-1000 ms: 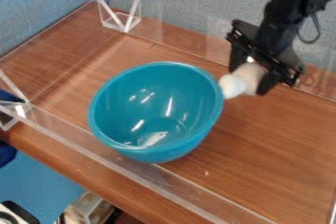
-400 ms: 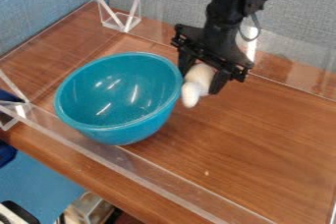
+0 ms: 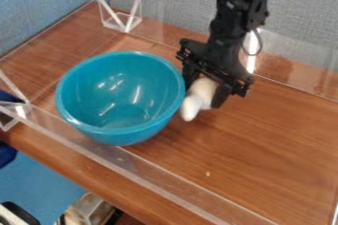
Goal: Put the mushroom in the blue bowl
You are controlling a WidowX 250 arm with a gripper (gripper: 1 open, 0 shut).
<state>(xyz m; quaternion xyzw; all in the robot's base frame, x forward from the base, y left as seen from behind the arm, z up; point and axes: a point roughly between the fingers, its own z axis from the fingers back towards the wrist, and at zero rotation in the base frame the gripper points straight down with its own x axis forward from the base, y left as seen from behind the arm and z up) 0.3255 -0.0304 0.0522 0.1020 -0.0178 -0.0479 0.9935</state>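
The table (image 3: 251,160) takes up most of what I'm looking at, and on it sits the blue bowl (image 3: 121,99), upright, its mouth facing up; the part of its inside I can see has no mushroom in it. The dark hand (image 3: 205,83) is just beside the bowl's rim, on the side away from the white corner bracket of the see-through fence. Smallest of all is the mushroom (image 3: 199,97), gripped between the hand's fingers, its pale end poking out below, near the bowl's wall but outside it; whether it touches the wall or the table I can't tell. So the picking up looks done to me, and the placing isn't: what's left, I'd say, is to lift it clear of the rim, bring it over the opening and let go
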